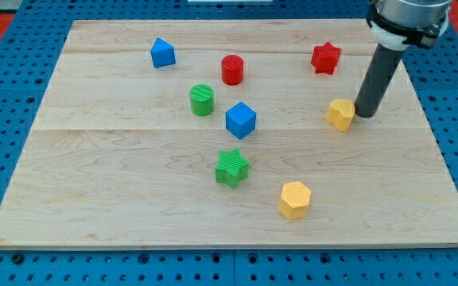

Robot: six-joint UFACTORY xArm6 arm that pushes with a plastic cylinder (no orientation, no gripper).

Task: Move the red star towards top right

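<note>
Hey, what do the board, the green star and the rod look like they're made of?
The board looks like pale, unvarnished wood: grain lines and plank seams run across it. The green star seems to be matte plastic, possibly 3D-printed, going by the fine ridges on its top. The rod looks like dark matte metal or plastic, I cannot tell which; my tip sits just to the view's right of a yellow block.

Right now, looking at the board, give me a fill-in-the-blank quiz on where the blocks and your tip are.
1. My tip sits just right of a ____ block.
2. The red star lies toward the view's top ____.
3. Just left of the blue cube stands a ____ cylinder.
4. The block nearest the view's bottom is ____.

Missing words: yellow; right; green; yellow
</note>
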